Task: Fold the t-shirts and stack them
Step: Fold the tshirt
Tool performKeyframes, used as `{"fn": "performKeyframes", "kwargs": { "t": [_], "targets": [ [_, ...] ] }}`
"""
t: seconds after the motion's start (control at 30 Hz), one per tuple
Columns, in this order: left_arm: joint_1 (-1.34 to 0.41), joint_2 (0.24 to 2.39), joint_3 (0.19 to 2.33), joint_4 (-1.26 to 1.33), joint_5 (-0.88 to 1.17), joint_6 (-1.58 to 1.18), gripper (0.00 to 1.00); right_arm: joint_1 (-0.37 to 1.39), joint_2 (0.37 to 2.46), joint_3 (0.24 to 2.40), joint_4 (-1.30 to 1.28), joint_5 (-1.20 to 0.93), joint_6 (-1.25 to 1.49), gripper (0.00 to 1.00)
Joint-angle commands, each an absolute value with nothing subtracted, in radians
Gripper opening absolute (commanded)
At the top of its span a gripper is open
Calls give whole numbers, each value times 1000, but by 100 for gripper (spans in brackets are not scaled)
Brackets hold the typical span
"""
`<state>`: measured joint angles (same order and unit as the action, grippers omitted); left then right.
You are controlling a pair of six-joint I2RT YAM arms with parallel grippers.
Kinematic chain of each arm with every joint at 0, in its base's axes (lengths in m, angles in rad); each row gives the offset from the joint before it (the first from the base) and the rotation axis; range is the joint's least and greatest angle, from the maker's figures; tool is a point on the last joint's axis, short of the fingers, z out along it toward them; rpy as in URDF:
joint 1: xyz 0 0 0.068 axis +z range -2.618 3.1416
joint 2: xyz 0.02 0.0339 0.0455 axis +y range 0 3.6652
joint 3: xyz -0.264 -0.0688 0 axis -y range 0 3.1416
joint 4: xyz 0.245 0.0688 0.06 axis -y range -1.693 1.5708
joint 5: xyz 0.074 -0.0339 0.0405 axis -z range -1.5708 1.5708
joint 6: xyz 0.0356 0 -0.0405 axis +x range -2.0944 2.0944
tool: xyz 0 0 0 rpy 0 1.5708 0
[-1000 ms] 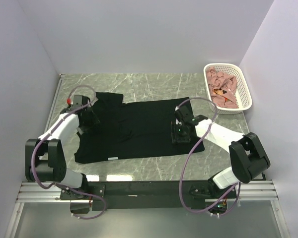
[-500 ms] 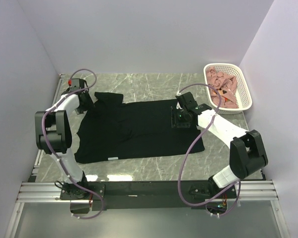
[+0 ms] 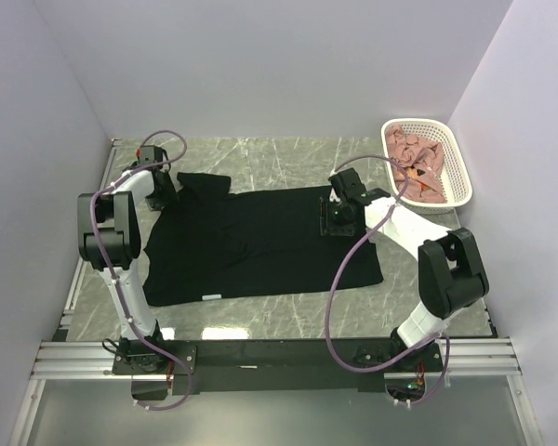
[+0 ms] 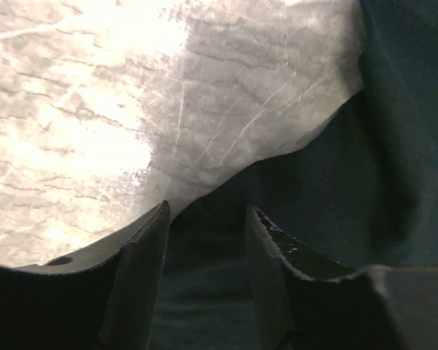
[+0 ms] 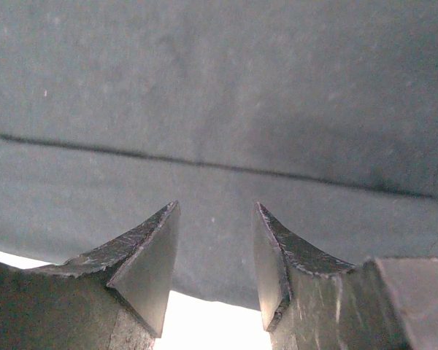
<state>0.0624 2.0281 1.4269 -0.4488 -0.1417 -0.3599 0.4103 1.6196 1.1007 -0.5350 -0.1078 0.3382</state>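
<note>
Showing plain black across the t-shirt (image 3: pixel 260 242), dusty pink in the cloth (image 3: pixel 417 165), white lattice on the basket (image 3: pixel 461 175), grey marble with pale veins on the desk (image 3: pixel 279 160), purple along the cables (image 3: pixel 339 279)

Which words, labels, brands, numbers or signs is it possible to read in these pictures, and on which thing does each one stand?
No text can be read in any view.
Small white tag at the near edge of the black t-shirt: too small to read.
White basket: no lettering shows.
</note>
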Motion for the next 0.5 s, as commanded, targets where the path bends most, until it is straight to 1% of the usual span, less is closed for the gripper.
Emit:
{"fn": "performKeyframes", "kwargs": {
  "t": [0.0, 0.07, 0.1, 0.2, 0.3, 0.33, 0.4, 0.47],
  "targets": [
    [66, 2072, 1451, -451, -101, -342, 46, 377, 1650, 1184, -511, -83, 333, 51],
    [66, 2088, 1453, -453, -97, -337, 43, 365, 1678, 1204, -505, -68, 345, 51],
    [64, 2101, 1457, -459, -95, -334, 36, 345, 1686, 1225, -500, -61, 353, 50],
    [64, 2121, 1470, -465, -87, -331, 26, 313, 1727, 1274, -474, -37, 379, 50],
    [63, 2129, 1480, -466, -71, -327, 23, 255, 1799, 1349, -465, -44, 399, 50],
    [64, 2134, 1483, -463, -63, -327, 20, 224, 1824, 1377, -480, -43, 400, 50],
    [63, 2144, 1486, -468, -60, -321, 16, 206, 1894, 1454, -495, -46, 394, 50],
    [58, 2152, 1499, -482, -67, -316, 15, 180, 1951, 1505, -512, -40, 384, 50]
  ]
}}
